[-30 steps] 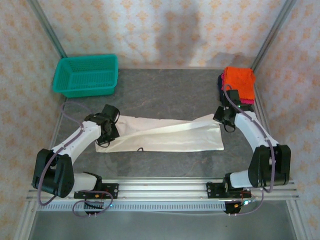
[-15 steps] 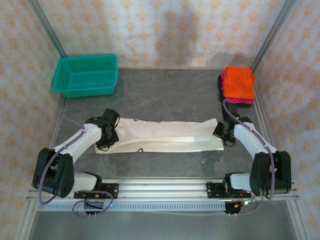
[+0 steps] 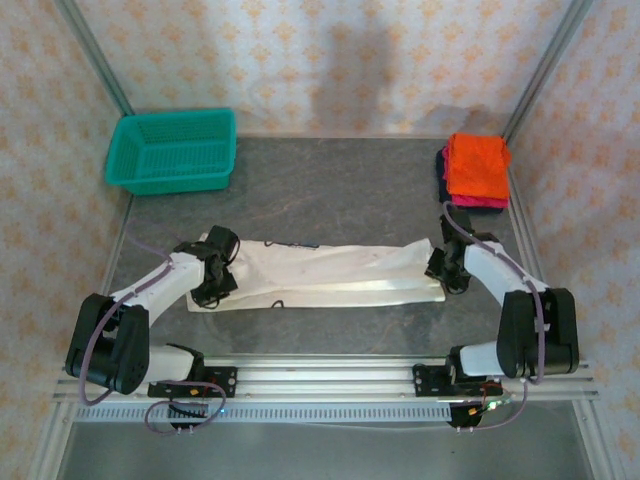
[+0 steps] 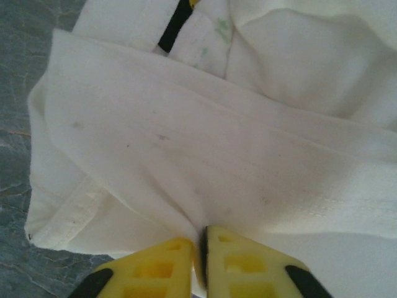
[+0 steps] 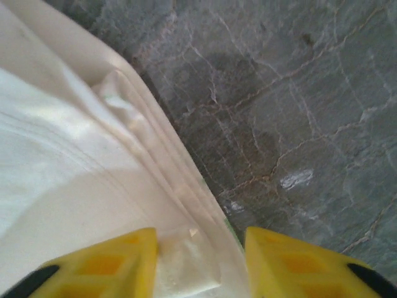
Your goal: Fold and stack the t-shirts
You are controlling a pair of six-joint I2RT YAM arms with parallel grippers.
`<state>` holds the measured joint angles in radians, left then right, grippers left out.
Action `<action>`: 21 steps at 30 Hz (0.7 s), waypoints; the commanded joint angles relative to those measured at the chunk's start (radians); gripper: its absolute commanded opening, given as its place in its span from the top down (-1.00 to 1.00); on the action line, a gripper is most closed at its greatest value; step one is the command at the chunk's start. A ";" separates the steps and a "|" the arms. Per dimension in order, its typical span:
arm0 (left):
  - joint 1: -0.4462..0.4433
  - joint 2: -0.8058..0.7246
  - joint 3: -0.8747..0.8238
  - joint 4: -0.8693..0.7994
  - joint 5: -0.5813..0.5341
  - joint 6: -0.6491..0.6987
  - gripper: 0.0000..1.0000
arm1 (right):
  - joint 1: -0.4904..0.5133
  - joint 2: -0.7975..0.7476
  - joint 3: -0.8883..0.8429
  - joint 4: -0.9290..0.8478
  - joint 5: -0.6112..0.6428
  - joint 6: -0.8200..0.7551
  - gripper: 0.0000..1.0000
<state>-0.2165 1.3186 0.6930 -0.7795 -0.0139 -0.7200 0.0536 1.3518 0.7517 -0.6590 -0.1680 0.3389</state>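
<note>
White t-shirt (image 3: 330, 275): soft matte cloth folded into a long narrow strip, with layered hems and shallow creases.
It lies flat on the grey marbled table (image 3: 330, 190), nearer the arm bases than the teal mesh basket (image 3: 172, 150) and running off to the basket's right. Left gripper (image 4: 200, 239) is clenched on the strip's basket-side end. Right gripper (image 5: 200, 239) is released, fingers spread over the far end's stacked edges. Folded stack (image 3: 476, 168), orange on top, sits well right of the basket.
</note>
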 commanded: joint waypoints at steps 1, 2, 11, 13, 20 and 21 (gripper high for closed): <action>-0.002 -0.074 0.009 -0.081 -0.052 -0.031 0.34 | -0.006 -0.071 0.031 -0.011 0.023 -0.006 -0.07; -0.002 -0.097 0.015 -0.102 -0.058 -0.037 0.19 | -0.006 -0.081 0.042 -0.008 0.022 -0.011 -0.10; -0.002 -0.187 0.143 -0.160 -0.006 -0.049 -0.50 | -0.006 0.068 0.164 0.149 -0.099 -0.013 -0.13; -0.002 -0.130 0.198 -0.117 0.013 -0.038 -0.54 | -0.006 0.120 0.183 0.189 -0.114 -0.004 -0.11; 0.004 0.180 0.396 -0.042 -0.140 -0.024 -0.68 | -0.006 0.274 0.247 0.232 -0.149 0.003 -0.01; 0.011 0.211 0.409 -0.040 -0.177 -0.035 -0.68 | -0.006 0.286 0.249 0.235 -0.150 0.003 0.00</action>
<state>-0.2150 1.4677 1.0683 -0.8322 -0.0635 -0.7517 0.0532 1.6146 0.9710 -0.4515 -0.3038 0.3340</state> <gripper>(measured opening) 0.841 0.504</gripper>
